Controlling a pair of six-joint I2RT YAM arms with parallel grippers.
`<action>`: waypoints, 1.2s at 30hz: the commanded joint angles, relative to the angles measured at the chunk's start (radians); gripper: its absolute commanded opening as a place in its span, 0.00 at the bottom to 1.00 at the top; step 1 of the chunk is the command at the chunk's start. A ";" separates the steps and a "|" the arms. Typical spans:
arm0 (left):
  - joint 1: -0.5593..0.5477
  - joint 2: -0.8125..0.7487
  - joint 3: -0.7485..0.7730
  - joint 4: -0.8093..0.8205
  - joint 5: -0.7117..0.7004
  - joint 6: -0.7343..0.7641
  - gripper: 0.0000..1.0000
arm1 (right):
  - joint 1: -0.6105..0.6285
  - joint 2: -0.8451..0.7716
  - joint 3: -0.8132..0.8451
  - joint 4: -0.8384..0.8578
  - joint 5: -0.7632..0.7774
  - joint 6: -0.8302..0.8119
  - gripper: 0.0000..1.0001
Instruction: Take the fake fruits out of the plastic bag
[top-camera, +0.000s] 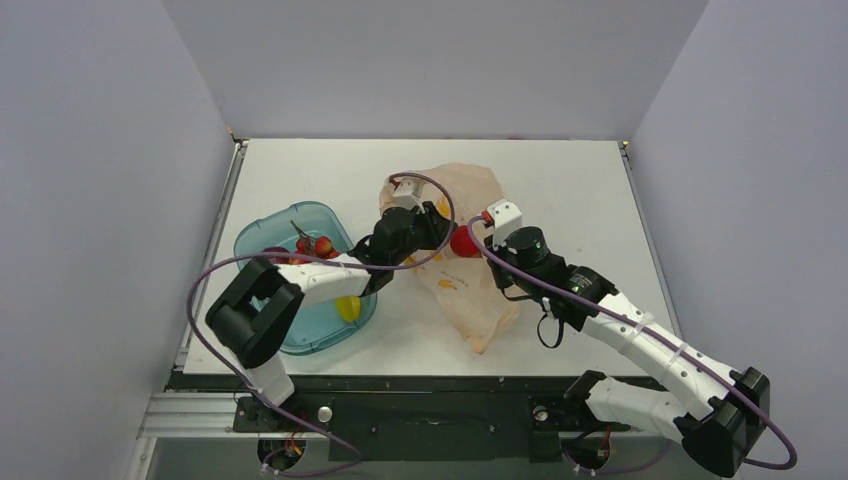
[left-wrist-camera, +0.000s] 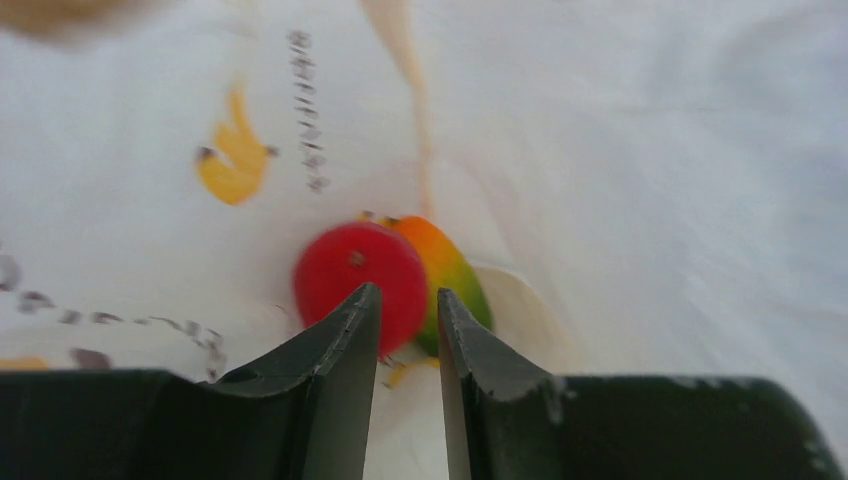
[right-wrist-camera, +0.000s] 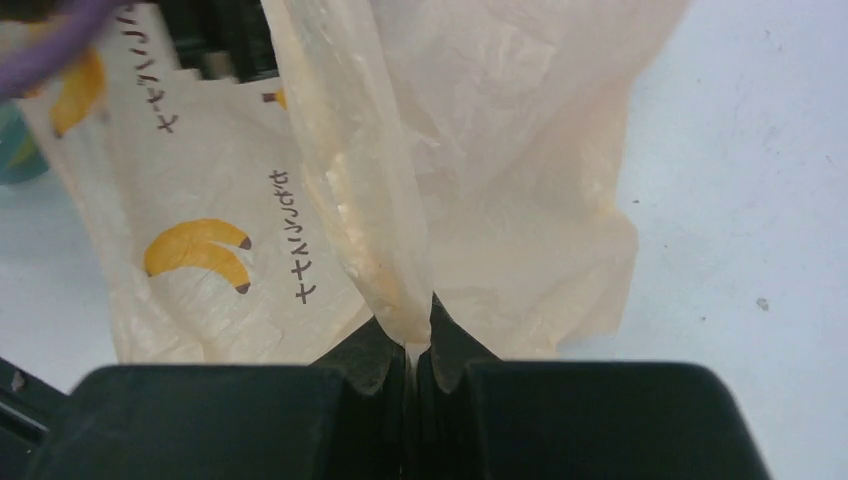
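Observation:
The peach plastic bag (top-camera: 470, 185) lies mid-table. My left gripper (top-camera: 440, 238) reaches into its mouth. In the left wrist view its jaws (left-wrist-camera: 408, 290) stand a narrow gap apart with nothing clamped between them. Just beyond the tips, on the bag film (left-wrist-camera: 600, 150), lie a round red fruit (left-wrist-camera: 350, 275) and a green-orange mango (left-wrist-camera: 455, 270), touching each other. From above, the red fruit (top-camera: 463, 242) shows at the bag's opening. My right gripper (top-camera: 488, 224) is shut on a bunched fold of the bag (right-wrist-camera: 500, 150), pinched at its tips (right-wrist-camera: 418, 330).
A teal see-through tray (top-camera: 290, 211) stands left of the bag, under the left arm. It holds a bunch of red grape-like balls (top-camera: 320, 245) and a yellow-green fruit (top-camera: 347, 308). Grey walls enclose the table on three sides.

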 joint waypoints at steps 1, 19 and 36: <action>0.008 -0.190 -0.079 -0.073 0.119 -0.018 0.24 | -0.007 -0.021 -0.018 0.074 0.090 0.026 0.00; 0.023 -0.094 -0.102 -0.045 0.114 0.082 0.53 | 0.059 -0.044 -0.061 0.117 -0.087 0.045 0.00; 0.011 -0.080 -0.032 -0.071 -0.094 0.169 0.97 | 0.064 -0.036 -0.063 0.105 -0.086 0.014 0.00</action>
